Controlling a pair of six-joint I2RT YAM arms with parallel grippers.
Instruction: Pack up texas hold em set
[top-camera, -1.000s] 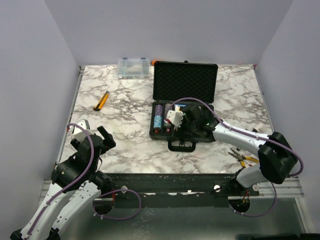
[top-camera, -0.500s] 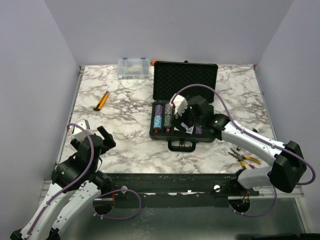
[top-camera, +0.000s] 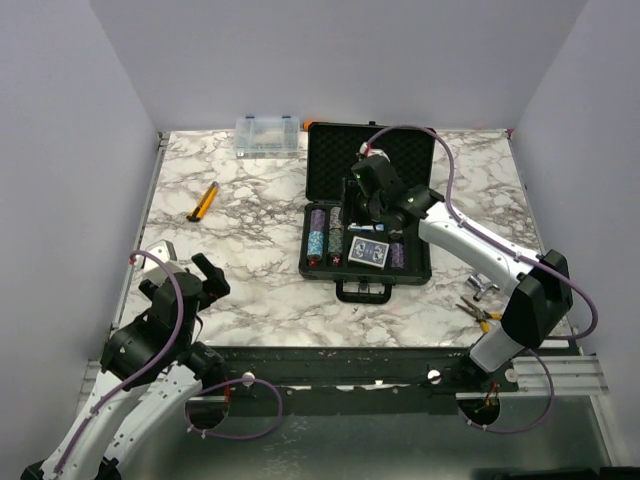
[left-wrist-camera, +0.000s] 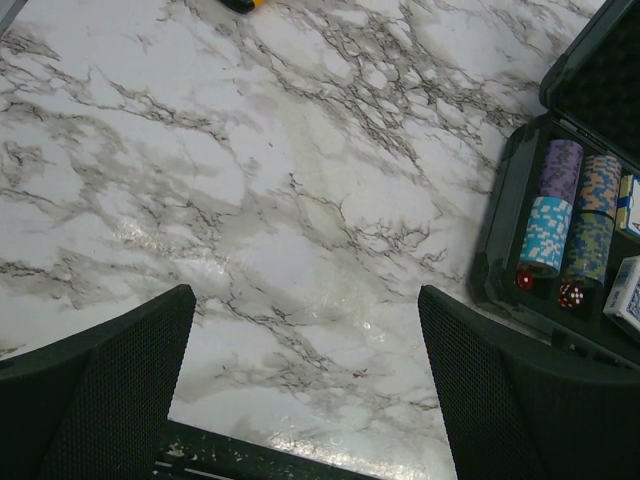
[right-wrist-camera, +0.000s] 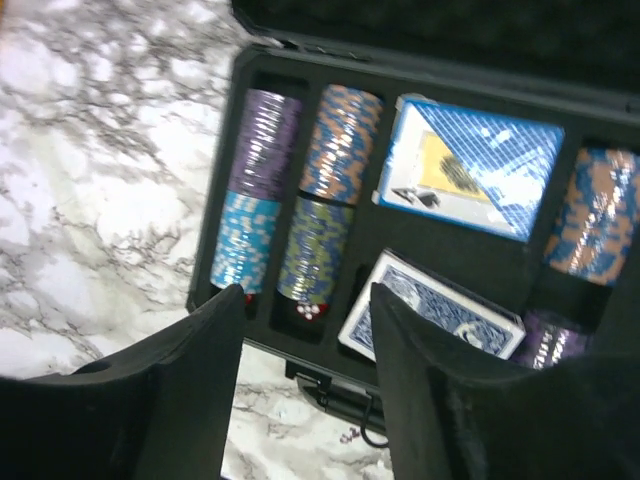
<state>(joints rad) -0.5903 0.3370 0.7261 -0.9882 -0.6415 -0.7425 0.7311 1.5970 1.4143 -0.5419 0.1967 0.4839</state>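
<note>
The black rectangular hard case (top-camera: 303, 250) stands open on the white marble-patterned desk (top-camera: 250, 260), right of centre, with its foam-lined lid (top-camera: 330, 165) raised toward the far edge and its front handle (top-camera: 364, 291) facing the near edge. In the slotted tray, rows of purple, turquoise and mottled poker chips (right-wrist-camera: 255, 200) fill the two left channels, with red dice (right-wrist-camera: 308, 312) at their near ends. A blue-and-white boxed card deck (right-wrist-camera: 470, 170) lies in the far middle compartment. A second, blue-backed card deck (right-wrist-camera: 430, 315) sits slightly askew in the compartment nearer the handle. More chips occupy the right side (partly hidden). The right gripper (right-wrist-camera: 308, 295) hovers over the tray, its fingers parted and holding nothing. The left gripper (left-wrist-camera: 305, 300) hangs above bare marble near the near left corner, its fingers spread wide and likewise empty. A small clear plastic organizer box (top-camera: 267, 135) sits at the far edge, left of the lid. An orange-handled tool (top-camera: 203, 201) lies toward the left edge. Yellow-handled pliers (top-camera: 487, 315) lie near the near right corner.
</note>
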